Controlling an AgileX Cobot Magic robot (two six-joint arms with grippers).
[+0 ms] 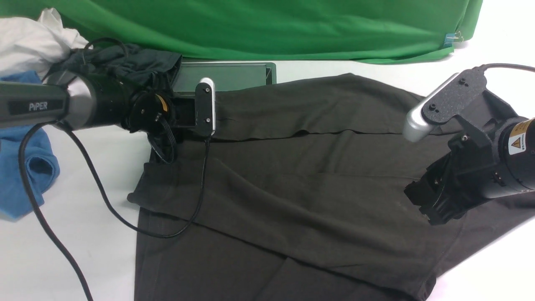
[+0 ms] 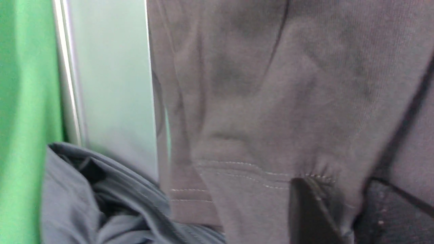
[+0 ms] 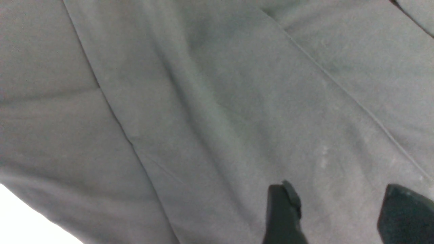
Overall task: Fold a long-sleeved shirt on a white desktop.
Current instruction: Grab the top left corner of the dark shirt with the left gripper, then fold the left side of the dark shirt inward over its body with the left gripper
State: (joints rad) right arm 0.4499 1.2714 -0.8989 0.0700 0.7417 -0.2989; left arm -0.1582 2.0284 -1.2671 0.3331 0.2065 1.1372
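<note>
Blue shirt (image 1: 25, 167) and slate-grey garment (image 1: 121, 62) are heaped at far left, not my concern. Left jaws: closing on a stitched hem of the long-sleeved shirt (image 1: 317, 175) at its far-left corner, with cloth puckering between them. The shirt lies spread over the middle of the white worktop (image 1: 83, 251), with layers lapped across it. Right jaws: spread, holding nothing, well above the cloth near its right side. I judge the knit soft, light and limp; it will drape and drag. I'd take hold at hems and corners, where the stitching gives firmer purchase.
</note>
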